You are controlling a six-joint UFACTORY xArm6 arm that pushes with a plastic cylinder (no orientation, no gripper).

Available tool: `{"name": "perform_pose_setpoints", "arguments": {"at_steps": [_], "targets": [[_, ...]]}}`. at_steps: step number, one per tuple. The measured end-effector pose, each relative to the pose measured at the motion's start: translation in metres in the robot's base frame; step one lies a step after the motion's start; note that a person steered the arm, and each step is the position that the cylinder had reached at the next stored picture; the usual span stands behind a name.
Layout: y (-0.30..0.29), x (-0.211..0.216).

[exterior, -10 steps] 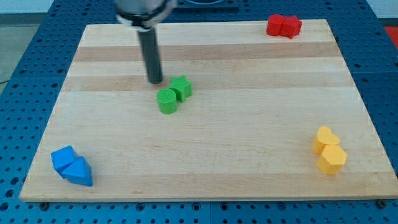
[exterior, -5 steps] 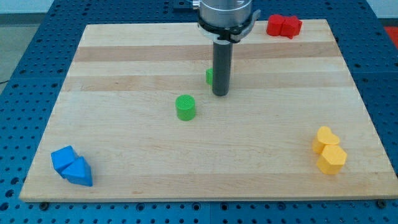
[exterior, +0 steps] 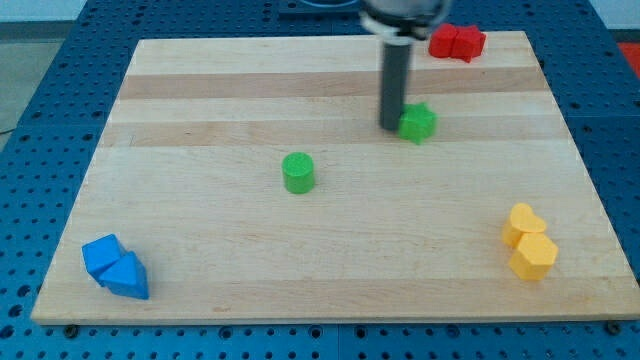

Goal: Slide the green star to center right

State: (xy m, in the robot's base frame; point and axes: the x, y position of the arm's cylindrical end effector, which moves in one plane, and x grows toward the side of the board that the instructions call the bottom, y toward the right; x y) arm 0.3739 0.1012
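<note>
The green star (exterior: 418,123) lies on the wooden board (exterior: 200,230), right of centre and toward the view's top. My tip (exterior: 391,126) stands just to the star's left, touching or nearly touching it. The rod rises toward the view's top. A green cylinder (exterior: 298,172) sits alone near the board's middle, well to the left of and below the tip.
Two red blocks (exterior: 457,42) sit together at the top right corner. Two yellow blocks (exterior: 528,241) sit together at the bottom right. Two blue blocks (exterior: 115,267) sit at the bottom left corner.
The tip has swept to the right from the left of the green pair. The green star has slid right and away from the cylinder, which shifted slightly right and down.
</note>
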Motion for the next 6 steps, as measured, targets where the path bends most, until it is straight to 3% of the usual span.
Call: {"name": "perform_pose_setpoints", "arguments": {"at_steps": [1,2,3,4,6], "targets": [[0.019,0.000],[-0.027,0.005],[-0.040,0.038],[-0.007,0.053],[0.021,0.046]]}}
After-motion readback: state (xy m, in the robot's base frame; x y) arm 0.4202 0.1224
